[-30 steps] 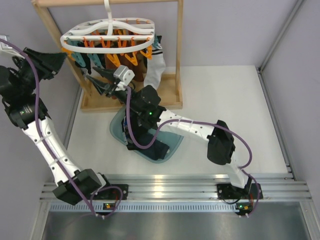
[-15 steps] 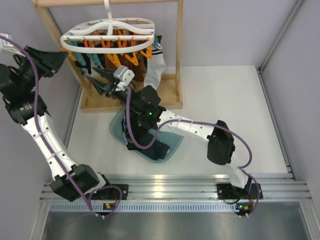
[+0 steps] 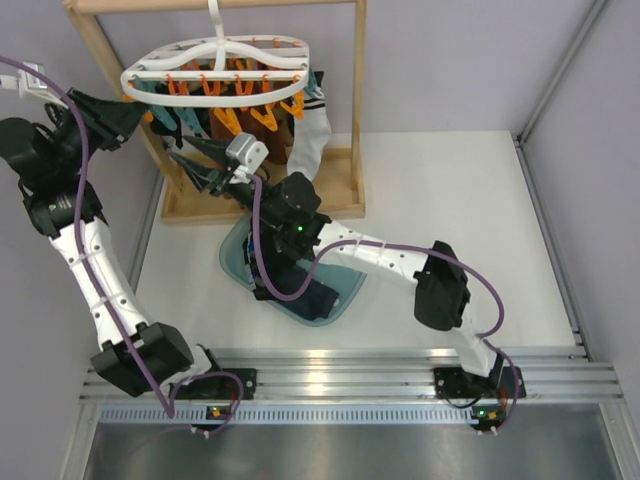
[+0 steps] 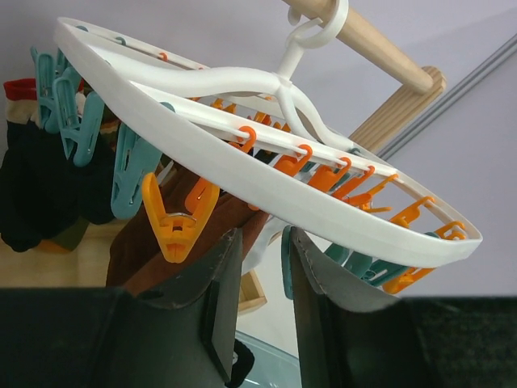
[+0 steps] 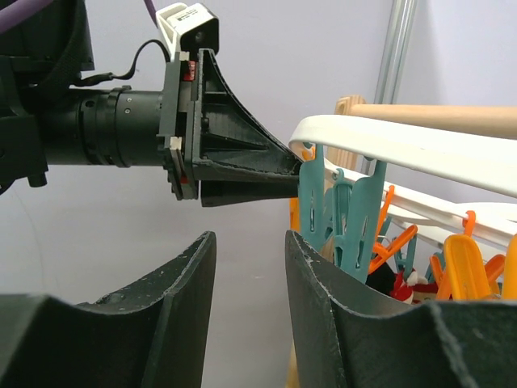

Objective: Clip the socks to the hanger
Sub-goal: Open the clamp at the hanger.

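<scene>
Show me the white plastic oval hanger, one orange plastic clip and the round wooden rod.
white plastic oval hanger (image 3: 180,75): top view, its near rim.
orange plastic clip (image 4: 174,226): left wrist view, its body.
round wooden rod (image 4: 380,47): left wrist view, its shaft.

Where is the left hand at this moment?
Top view, upper left: the left hand sits at the left end of the white hanger, tips by its teal clips, just beside the wooden rack's left post.

Tabletop (image 3: 470,200) right edge & far-right corner open. Far-left corner tight: wooden rack frame (image 3: 356,110), hanger (image 3: 215,60) w/ dangling clips (image 3: 262,118), left end effector (image 3: 135,112) & right end effector (image 3: 185,165) just beside. Teal tub (image 3: 236,262) blocks front of rack.
</scene>
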Controlling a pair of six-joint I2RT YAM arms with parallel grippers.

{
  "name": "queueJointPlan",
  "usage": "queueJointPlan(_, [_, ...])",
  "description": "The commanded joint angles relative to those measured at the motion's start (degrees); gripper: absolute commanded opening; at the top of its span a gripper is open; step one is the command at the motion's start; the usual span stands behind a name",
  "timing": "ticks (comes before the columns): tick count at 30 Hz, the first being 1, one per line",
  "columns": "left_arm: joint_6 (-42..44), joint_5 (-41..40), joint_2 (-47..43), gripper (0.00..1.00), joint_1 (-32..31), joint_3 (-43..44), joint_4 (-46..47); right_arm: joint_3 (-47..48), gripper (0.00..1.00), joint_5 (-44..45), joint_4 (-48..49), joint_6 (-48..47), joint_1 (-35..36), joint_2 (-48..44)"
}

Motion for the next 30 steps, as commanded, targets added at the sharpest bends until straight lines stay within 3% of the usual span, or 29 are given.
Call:
queueJointPlan(1, [2.7, -1.4, 0.0, 0.35, -1.5, 0.9, -0.2, 0.6, 0.4, -0.3, 3.9, -0.1, 1.3, -0.2])
queueJointPlan(11, [2.8, -1.5, 0.3, 0.34, -3.6, 0.7, -0.2, 2.2, 0.4, 0.7, 4.0, -0.7, 1.2, 1.2])
queueJointPlan(14, [2.2, -1.1, -0.3, 0.26, -3.6, 0.4, -0.1, 3.2, 0.4, 1.3, 3.7, -0.7, 1.3, 2.1])
queueJointPlan(15, [2.1, -0.7, -0.7, 0.19, -3.6, 0.2, -0.1, 4.0, 0.4, 1.6, 3.6, -0.7, 1.2, 2.7])
queueJointPlan(22, [1.5, 0.6, -3.1, 0.0, -3.7, -1.2, -0.7, 10.6, 0.41, 6.4, 1.9, -2.8, 0.9, 6.1])
queueJointPlan(30, [1.9, 1.9, -5.1, 0.0, -3.9, -2.6, -0.9, 11.7, 0.44, 8.6, 1.8, -2.8, -0.3, 6.7])
